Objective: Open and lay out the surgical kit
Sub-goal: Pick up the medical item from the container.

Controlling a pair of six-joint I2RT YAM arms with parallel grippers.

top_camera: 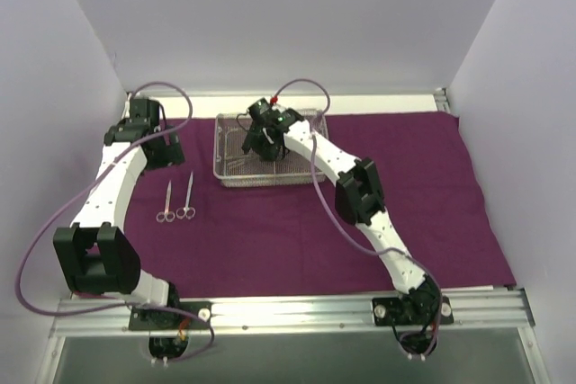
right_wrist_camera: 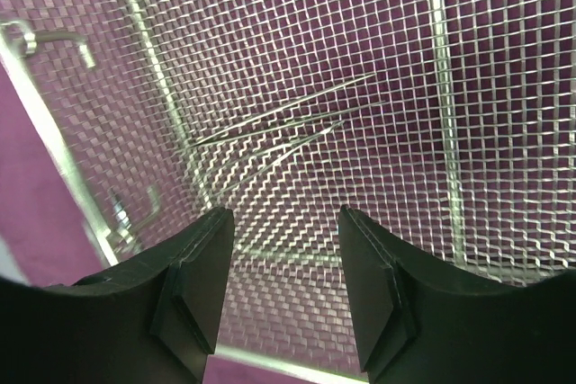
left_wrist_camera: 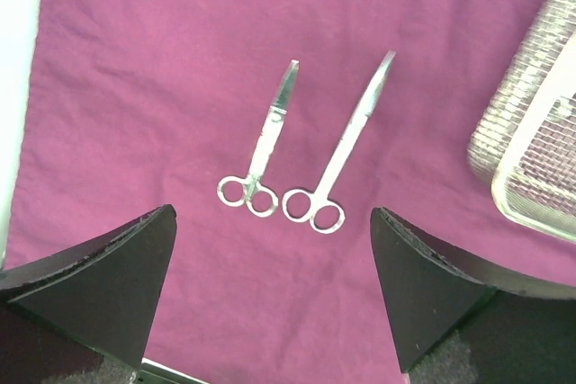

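Our right gripper (right_wrist_camera: 282,245) hangs low inside the wire tray (top_camera: 222,166), at the back of the purple cloth (top_camera: 432,213). Its fingers are partly apart and hold nothing. Thin metal tools (right_wrist_camera: 279,128) lie flat on the mesh just ahead of the fingertips. Their long line slants from low left to high right, nearly finger to finger, so we think the wrist must turn before it pinches. This arm is the nearer one. Our left gripper (left_wrist_camera: 273,231) is wide and empty above two scissors (left_wrist_camera: 270,137) on the cloth. Only the right wrist view shows the tray tools clearly.
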